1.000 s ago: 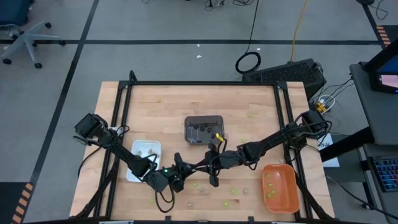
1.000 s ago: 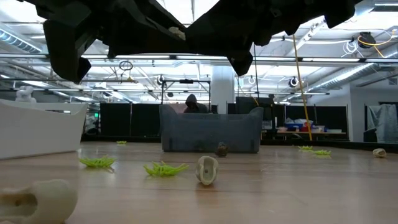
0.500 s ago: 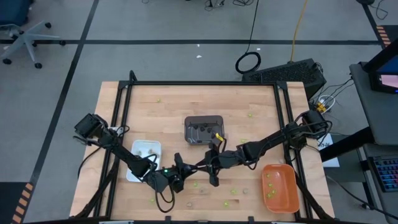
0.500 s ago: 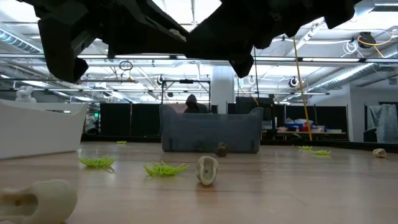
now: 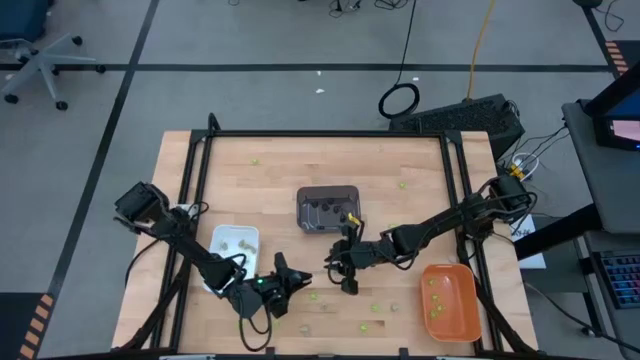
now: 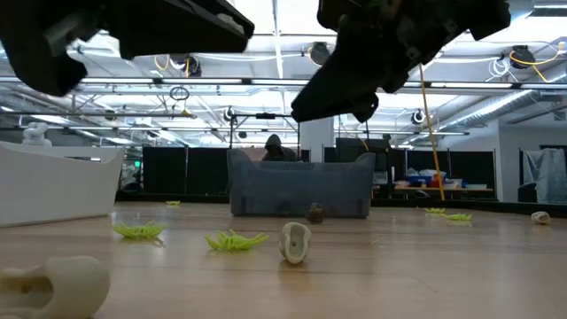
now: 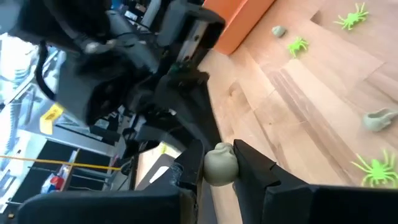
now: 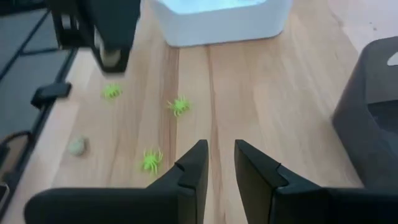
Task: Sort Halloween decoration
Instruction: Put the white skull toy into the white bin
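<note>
The Halloween decoration is small trinkets strewn over the wooden table: lime-green spiders (image 8: pixel 179 104) (image 6: pixel 235 239) and pale tan pieces (image 6: pixel 295 241) (image 8: pixel 77 146). My left gripper (image 7: pixel 219 167) (image 5: pixel 292 277) hovers over the table's near middle, to the right of the white tray (image 5: pixel 235 245), and is shut on a pale tan trinket (image 7: pixel 219 165). My right gripper (image 8: pixel 216 163) (image 5: pixel 338 270) hangs close by on its right, tipped down over bare wood. Its fingers stand a little apart with nothing between them. My left gripper pinches the rounded tan trinket (image 7: pixel 219 167) between its two fingers, at their free ends, one finger on each side. The trinket is lifted clear of the table, as the right wrist view also shows on the trinket's underside (image 8: pixel 111 57).
A dark grey tray (image 5: pixel 328 208) sits at the table's middle, just beyond my right gripper. An orange tray (image 5: pixel 448 300) lies at the near right with green pieces in it. More spiders (image 5: pixel 376 307) and tan pieces (image 5: pixel 305 327) lie along the near edge.
My left gripper has barely moved, but the two arms no longer overlap. My right gripper has tipped its fingers further down toward the table.
</note>
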Controlling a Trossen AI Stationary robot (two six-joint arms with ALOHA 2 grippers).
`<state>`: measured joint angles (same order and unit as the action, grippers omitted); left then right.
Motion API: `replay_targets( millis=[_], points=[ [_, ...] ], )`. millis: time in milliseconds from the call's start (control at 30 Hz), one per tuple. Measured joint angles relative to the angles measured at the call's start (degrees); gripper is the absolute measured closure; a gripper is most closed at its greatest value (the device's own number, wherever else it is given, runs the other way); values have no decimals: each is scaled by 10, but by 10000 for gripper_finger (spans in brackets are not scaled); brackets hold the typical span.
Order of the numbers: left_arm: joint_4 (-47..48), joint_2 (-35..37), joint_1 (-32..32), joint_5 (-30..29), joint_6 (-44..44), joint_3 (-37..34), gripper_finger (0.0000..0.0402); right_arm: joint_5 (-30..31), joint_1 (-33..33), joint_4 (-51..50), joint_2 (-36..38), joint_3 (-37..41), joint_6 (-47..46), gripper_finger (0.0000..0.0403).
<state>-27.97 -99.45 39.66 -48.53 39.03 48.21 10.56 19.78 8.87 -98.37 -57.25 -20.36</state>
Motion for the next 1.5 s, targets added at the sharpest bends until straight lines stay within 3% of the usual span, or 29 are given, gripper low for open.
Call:
replay_targets(
  millis=[300,567,700,967,1167,1500],
  points=[
    [112,86,15,5,-143,0,342,18,55,13,-25,0,32,337],
    [129,185,2,4,-444,0,342,115,85,89,-48,0,117,337],
    [145,199,3,3,-563,0,341,120,85,141,-69,0,146,337],
    [156,196,6,11,-712,0,341,118,85,208,-115,0,164,337],
    [155,196,12,66,-668,-1,341,119,85,214,-121,0,155,337],
    [229,196,48,38,-430,-1,341,121,75,222,-122,0,126,337]
  ],
)
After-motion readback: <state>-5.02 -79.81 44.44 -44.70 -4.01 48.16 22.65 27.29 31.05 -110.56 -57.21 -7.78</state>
